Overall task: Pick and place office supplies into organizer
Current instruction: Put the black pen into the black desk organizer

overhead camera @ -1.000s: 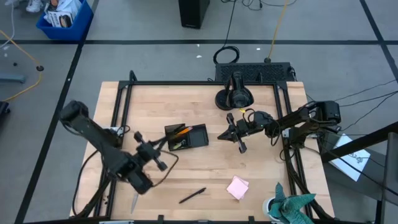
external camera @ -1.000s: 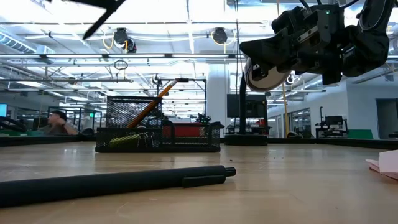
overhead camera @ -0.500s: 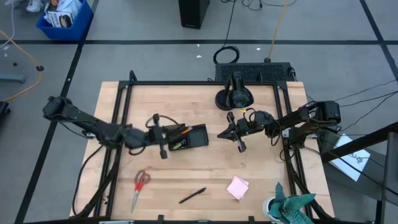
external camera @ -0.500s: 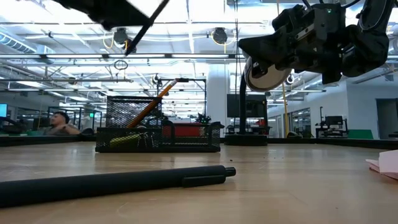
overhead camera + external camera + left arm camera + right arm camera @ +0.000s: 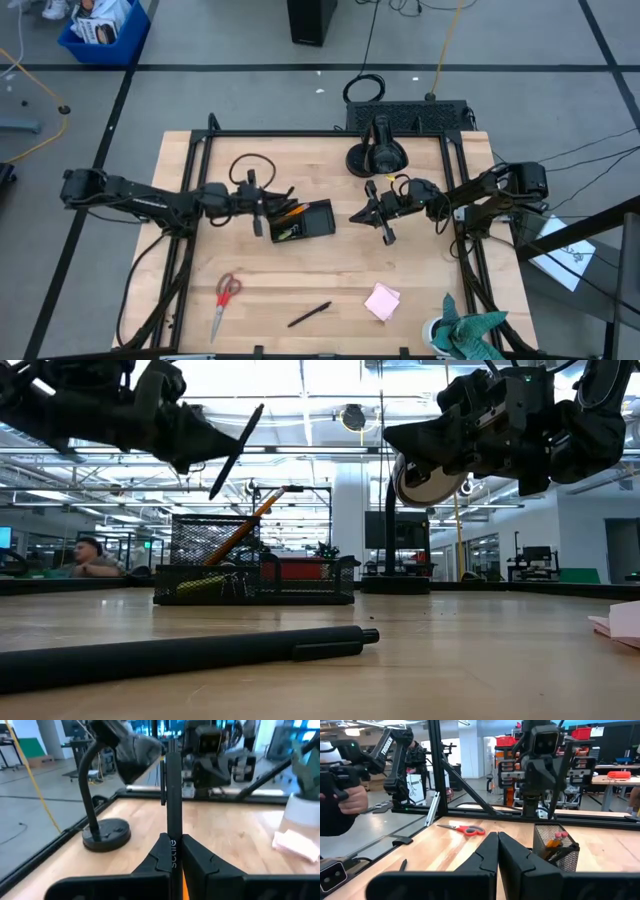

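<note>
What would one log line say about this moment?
left hand: shut on black pen, above black mesh organizer | right hand: shut, waiting

Black pen [image 5: 172, 795] pinched upright — above the mesh organizer [image 5: 300, 220].

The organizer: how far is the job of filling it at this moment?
Partly done. The organizer already holds orange pencils. In hand: the left end effector, shut on a black pen, is above the organizer's left end. Left on the table: the scissors, another pen and the pink sticky-note pad. The right end effector waits shut, empty.
</note>
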Action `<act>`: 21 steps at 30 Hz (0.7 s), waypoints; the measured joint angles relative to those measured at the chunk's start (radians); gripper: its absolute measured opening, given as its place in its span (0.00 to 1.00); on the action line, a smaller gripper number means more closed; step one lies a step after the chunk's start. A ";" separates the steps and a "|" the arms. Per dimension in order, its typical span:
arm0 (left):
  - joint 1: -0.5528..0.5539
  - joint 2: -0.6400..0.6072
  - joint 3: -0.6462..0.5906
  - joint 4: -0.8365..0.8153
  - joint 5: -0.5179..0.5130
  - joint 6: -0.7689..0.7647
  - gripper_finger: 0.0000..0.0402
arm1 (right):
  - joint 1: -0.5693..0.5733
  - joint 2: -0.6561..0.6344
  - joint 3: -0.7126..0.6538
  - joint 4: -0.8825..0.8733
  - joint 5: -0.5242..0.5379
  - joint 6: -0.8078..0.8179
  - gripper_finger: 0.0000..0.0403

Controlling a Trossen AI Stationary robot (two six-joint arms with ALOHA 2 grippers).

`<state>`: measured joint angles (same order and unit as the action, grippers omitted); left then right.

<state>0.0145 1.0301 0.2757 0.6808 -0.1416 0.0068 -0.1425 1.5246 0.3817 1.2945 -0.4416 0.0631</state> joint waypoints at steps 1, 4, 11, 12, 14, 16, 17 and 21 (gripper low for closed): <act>0.006 0.004 -0.005 0.012 0.010 -0.012 0.04 | 0.000 0.000 0.000 0.000 0.000 0.000 0.01; 0.010 0.031 -0.012 0.002 0.014 -0.035 0.06 | 0.000 0.000 0.000 0.006 0.000 0.000 0.01; 0.010 0.154 -0.012 0.100 0.015 -0.033 0.04 | 0.000 0.000 0.000 0.019 0.004 0.000 0.01; 0.011 0.167 -0.012 0.100 0.015 -0.033 0.04 | 0.000 0.000 0.000 0.019 0.005 -0.002 0.01; 0.015 0.190 -0.012 0.100 0.015 -0.037 0.05 | 0.000 0.000 0.000 0.018 0.024 -0.004 0.01; 0.021 0.207 -0.012 0.101 0.014 -0.050 0.06 | 0.000 0.000 0.000 0.018 0.027 -0.004 0.01; 0.023 0.214 -0.012 0.100 0.014 -0.055 0.06 | 0.000 0.000 0.000 0.018 0.027 -0.004 0.01; 0.035 0.237 -0.012 0.101 0.014 -0.071 0.05 | 0.000 0.000 0.000 0.018 0.027 -0.004 0.01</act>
<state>0.0494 1.2676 0.2642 0.7823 -0.1272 -0.0641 -0.1421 1.5246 0.3820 1.3124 -0.4149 0.0590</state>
